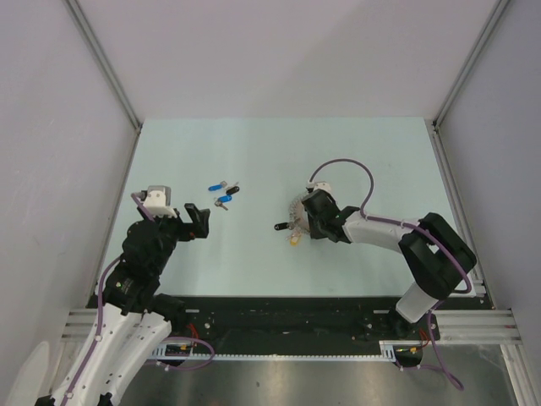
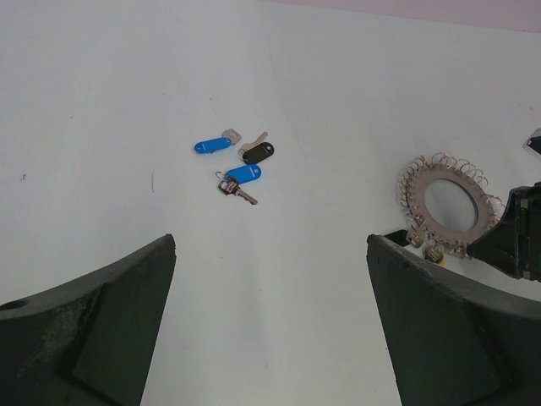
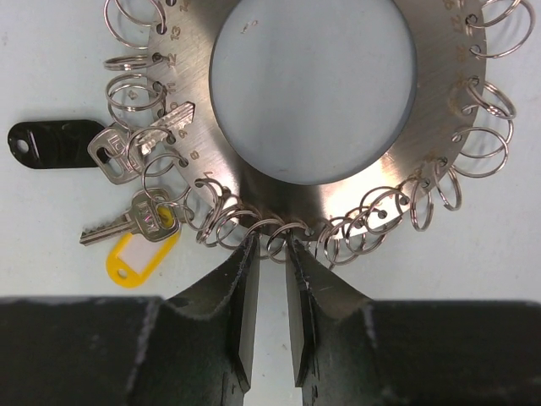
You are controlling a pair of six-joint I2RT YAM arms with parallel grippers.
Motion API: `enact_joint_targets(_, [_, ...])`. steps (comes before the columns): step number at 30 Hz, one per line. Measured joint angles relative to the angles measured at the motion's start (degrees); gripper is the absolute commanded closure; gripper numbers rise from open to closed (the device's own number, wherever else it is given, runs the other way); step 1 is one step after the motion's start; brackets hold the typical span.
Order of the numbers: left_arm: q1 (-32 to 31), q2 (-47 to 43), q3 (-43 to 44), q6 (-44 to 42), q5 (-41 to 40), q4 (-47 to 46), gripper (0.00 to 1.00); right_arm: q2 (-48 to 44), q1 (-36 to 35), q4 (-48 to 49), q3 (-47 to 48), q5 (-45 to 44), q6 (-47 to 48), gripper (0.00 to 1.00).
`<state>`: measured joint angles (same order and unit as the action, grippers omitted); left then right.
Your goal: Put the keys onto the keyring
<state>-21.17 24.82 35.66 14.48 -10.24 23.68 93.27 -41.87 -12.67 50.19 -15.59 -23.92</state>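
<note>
We find the left gripper (image 2: pixel 270 254) spread wide, short of loose keys (image 2: pixel 239 162); the right gripper (image 3: pixel 269 252), fingers nearly together at the keyring (image 3: pixel 439 101) rim; whether they pinch, we cannot tell.

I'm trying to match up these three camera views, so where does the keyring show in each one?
Top external: keyring just right of centre.
Left wrist: keyring at the right, mid-height.
Right wrist: keyring fills the upper half.
Shared landmark: the right gripper, at the ring's loop-fringed rim in all three.
</note>
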Motion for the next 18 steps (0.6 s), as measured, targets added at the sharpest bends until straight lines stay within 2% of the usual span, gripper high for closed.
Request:
enact_joint_targets(4, [0.0,0.0,0.0,0.0,0.0,0.0,0.0,0.4,0.0,0.5,0.0,0.5,0.0,0.78])
enact_joint_targets(11, [0.1,0.0,0.0,0.0,0.0,0.0,0.0,0.5,0.0,0.4,0.0,0.4,0.2,1.0])
enact_joint_targets(18, [0.2,0.1,0.0,0.0,0.4,0.0,0.0,-4.1,-0.9,-0.6,0.0,0.2,3.0,1.0])
